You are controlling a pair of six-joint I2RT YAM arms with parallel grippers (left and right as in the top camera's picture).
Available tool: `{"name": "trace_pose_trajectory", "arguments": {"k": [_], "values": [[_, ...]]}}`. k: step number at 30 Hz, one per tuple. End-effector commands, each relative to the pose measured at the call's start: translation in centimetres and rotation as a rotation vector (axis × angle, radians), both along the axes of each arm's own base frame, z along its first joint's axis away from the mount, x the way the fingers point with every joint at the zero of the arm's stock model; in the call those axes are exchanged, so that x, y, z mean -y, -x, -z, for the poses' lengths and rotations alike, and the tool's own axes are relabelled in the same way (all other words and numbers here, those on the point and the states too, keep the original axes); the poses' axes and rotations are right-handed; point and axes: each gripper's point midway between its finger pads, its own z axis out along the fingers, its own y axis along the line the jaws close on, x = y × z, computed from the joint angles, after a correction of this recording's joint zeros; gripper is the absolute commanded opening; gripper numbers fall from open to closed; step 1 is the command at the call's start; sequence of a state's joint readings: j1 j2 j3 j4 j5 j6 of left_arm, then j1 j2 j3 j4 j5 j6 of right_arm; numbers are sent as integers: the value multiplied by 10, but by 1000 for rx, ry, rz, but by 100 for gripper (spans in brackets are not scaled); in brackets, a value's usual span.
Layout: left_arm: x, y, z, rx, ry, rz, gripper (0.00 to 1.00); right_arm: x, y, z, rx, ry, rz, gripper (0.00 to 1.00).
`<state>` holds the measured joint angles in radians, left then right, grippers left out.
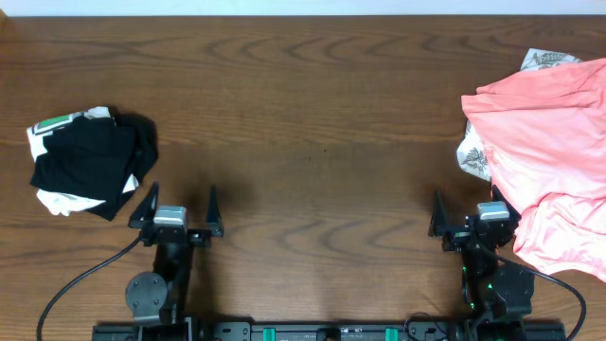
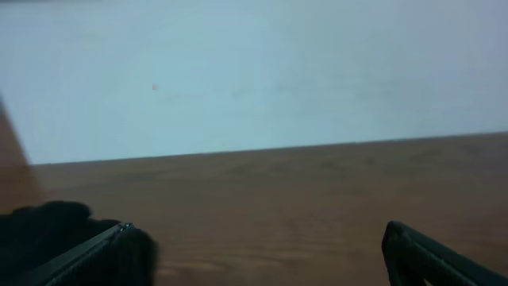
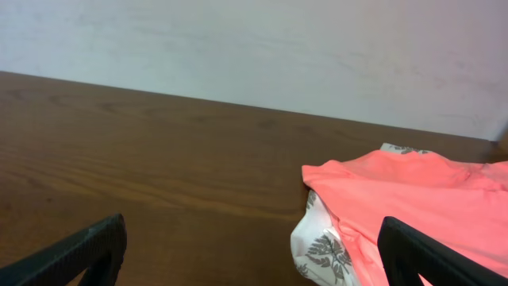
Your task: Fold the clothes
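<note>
A folded black shirt (image 1: 93,167) lies on a white garment with green print (image 1: 49,127) at the table's left edge. A heap of salmon-pink garments (image 1: 549,142) lies at the right edge over a white leaf-print one (image 1: 471,157); both show in the right wrist view, pink (image 3: 405,199) and white (image 3: 324,250). My left gripper (image 1: 177,210) is open and empty at the front, right of the black shirt, whose dark edge shows in the left wrist view (image 2: 40,226). My right gripper (image 1: 471,216) is open and empty, just in front of the pink heap.
The brown wooden table (image 1: 312,114) stretches between the two piles. A pale wall (image 3: 254,48) stands behind its far edge. Cables and the arm bases (image 1: 151,294) sit at the front edge.
</note>
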<state>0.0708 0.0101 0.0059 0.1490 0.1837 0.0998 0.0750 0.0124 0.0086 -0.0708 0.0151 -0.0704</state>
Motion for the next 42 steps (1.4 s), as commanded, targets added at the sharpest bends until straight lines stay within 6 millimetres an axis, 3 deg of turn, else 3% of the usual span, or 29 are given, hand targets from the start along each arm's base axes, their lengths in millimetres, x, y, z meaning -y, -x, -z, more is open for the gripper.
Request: {"name": "trace_pose_trajectory", "arguments": {"k": [1, 3, 8, 42], "values": [[-20, 1, -2, 9, 43, -114, 98, 3, 0, 1, 1, 13, 9, 99], [-20, 0, 7, -26, 52, -116, 98, 3, 0, 1, 1, 13, 9, 99], [-14, 3, 52, -213, 158, -92, 98, 3, 0, 1, 1, 13, 9, 99], [-14, 2, 51, -207, 157, -91, 98, 3, 0, 1, 1, 13, 9, 99]]}}
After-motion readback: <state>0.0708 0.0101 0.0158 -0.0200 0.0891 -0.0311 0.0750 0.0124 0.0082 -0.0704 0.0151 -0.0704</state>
